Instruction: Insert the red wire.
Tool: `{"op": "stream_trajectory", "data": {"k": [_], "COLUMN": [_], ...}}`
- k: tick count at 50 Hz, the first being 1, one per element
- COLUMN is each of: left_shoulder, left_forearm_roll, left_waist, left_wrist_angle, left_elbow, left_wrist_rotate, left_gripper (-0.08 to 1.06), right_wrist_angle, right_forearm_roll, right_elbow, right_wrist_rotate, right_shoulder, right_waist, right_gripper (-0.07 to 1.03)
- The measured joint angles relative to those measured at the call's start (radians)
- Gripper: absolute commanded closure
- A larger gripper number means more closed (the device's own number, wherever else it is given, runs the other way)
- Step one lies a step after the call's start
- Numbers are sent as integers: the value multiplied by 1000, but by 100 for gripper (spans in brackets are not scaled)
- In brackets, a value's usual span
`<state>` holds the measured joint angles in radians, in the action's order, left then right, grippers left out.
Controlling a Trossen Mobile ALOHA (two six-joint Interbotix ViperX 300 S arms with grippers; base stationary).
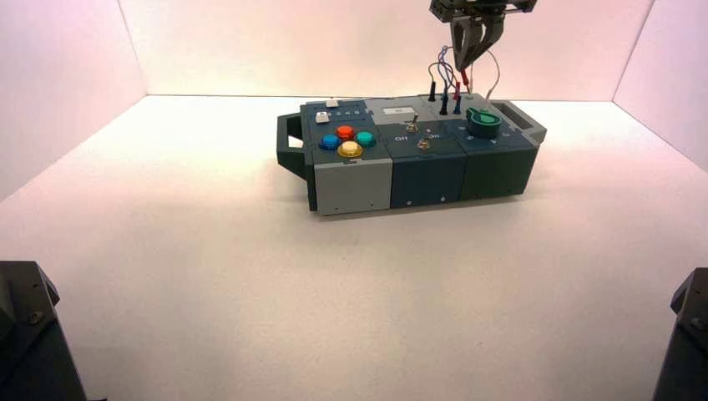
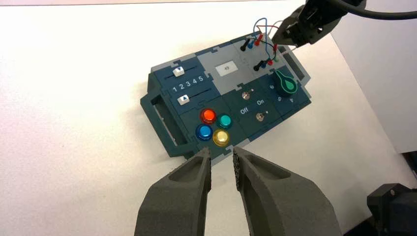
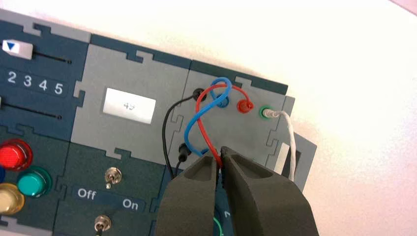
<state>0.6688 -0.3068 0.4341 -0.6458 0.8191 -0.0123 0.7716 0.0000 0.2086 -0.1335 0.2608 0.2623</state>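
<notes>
Right gripper [image 1: 464, 70], upper right of high view: clamped on red wire [image 3: 205, 133] near loose plug [image 2: 275, 47]. You align pin upright over open red socket [image 2: 269, 62], then press straight down. Left gripper [image 2: 223, 164], bottom of left wrist view: fingers apart, idle.

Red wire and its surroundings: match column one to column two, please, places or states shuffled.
1. red wire
2. left gripper
3. white wire
4. display

A. in the green-ringed socket
B. between sliders and sockets
C. between the right gripper's tips
D. open, holding nothing

Pairs: 1-C, 2-D, 3-A, 4-B
</notes>
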Motion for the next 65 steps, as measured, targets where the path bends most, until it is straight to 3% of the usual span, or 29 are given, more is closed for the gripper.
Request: {"op": "stream_trajectory", "data": {"k": [65], "left_shoulder": [0], "left_forearm_roll": [-2], "left_waist": [0], "left_wrist_angle": [-11], "left_elbow": [0], "left_wrist_rotate": [34], "left_gripper": [70], "right_wrist_angle": [-12], "right_forearm_roll": [-11], "right_elbow": [12], "right_wrist_rotate": [6], "right_shoulder": [52], "right_waist": [-11], "right_gripper": [99]}}
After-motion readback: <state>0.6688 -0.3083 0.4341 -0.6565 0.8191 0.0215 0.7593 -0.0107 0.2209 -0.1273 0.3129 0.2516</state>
